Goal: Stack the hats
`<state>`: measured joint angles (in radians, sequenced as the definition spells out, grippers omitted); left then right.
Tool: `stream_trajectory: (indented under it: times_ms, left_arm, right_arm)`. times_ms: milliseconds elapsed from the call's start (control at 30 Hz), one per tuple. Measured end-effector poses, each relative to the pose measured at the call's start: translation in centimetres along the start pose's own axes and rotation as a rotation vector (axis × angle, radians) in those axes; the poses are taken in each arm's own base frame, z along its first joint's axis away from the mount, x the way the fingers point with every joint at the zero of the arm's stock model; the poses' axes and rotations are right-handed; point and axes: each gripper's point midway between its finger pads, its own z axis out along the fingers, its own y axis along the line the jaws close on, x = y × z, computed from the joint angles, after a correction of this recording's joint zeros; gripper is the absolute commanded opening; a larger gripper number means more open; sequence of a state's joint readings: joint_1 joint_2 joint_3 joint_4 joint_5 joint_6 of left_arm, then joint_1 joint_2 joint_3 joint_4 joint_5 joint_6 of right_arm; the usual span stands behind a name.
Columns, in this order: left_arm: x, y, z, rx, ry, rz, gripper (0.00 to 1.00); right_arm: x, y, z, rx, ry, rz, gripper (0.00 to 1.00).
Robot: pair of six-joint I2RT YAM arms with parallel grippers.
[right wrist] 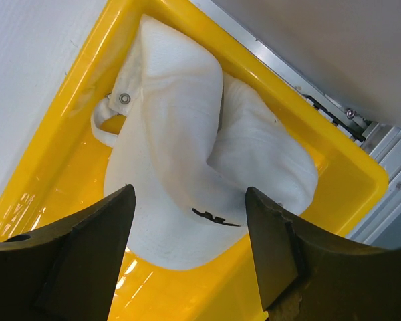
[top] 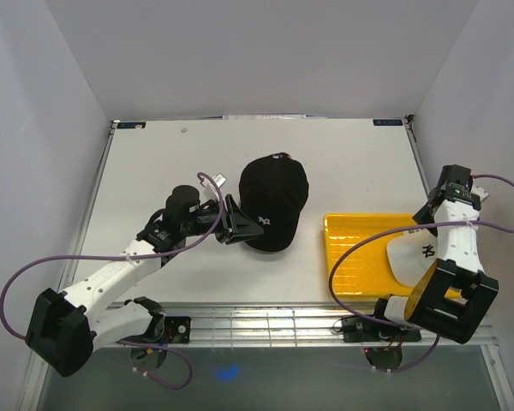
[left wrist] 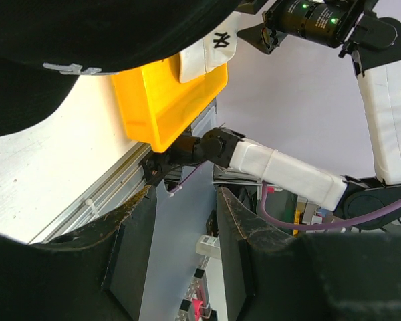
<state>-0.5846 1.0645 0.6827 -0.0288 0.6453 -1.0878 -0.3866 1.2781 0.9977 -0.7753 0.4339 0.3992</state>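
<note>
A black hat [top: 274,201] with a white logo lies in the middle of the table. My left gripper [top: 232,221] sits just left of its brim, open. In the left wrist view the black hat [left wrist: 87,40] fills the top left, above the empty gap of the left gripper [left wrist: 184,224]. A white hat [right wrist: 180,167] lies crumpled in the yellow tray [right wrist: 67,134]. My right gripper [right wrist: 187,221] hovers over it, open, fingers either side of its dark logo, apart from the cloth. From above, the white hat [top: 418,253] shows partly behind the right arm [top: 452,231].
The yellow tray [top: 360,257] stands at the table's right front, next to the metal rail [top: 265,325] along the near edge. Purple cables loop beside both arm bases. White walls close in the table on three sides.
</note>
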Motion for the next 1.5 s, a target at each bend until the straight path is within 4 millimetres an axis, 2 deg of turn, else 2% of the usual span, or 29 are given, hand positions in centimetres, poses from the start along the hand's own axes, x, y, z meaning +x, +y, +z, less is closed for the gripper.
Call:
stream_trajectory:
  times_ms: [433, 500, 533, 567, 633, 667, 900, 1300, 1500]
  left_arm:
    - [0.4, 0.4, 0.0, 0.001, 0.016, -0.005, 0.51]
    - [0.6, 0.8, 0.0, -0.006, 0.021, -0.013, 0.51]
    - [0.7, 0.9, 0.0, -0.008, 0.023, -0.014, 0.51]
    - [0.8, 1.0, 0.0, -0.01, 0.025, -0.017, 0.51]
    - [0.9, 1.2, 0.0, -0.014, 0.027, -0.02, 0.51]
    - [0.9, 1.3, 0.0, -0.016, 0.028, -0.021, 0.51]
    - [0.9, 1.3, 0.0, -0.014, 0.027, -0.021, 0.51]
    - [1.1, 1.3, -0.3, -0.011, 0.021, -0.017, 0.52]
    - [1.4, 0.8, -0.1, -0.003, 0.028, 0.012, 0.55]
  right_arm:
    - [2.3, 0.1, 1.7, 0.01, 0.032, 0.051, 0.66]
    - [2.6, 0.2, 1.9, 0.002, 0.039, 0.052, 0.57]
    - [2.8, 0.3, 2.0, -0.003, 0.043, 0.052, 0.48]
    - [2.9, 0.5, 2.0, -0.01, 0.048, 0.056, 0.28]
    - [3.1, 0.7, 1.9, -0.025, 0.055, 0.061, 0.11]
    - [3.2, 0.9, 1.9, -0.038, 0.059, 0.059, 0.08]
    - [3.0, 2.4, 0.0, -0.16, 0.059, 0.072, 0.08]
    - [-0.9, 5.9, -8.5, -0.417, -0.074, 0.07, 0.08]
    - [-0.2, 7.8, -10.7, -0.499, -0.064, 0.018, 0.08]
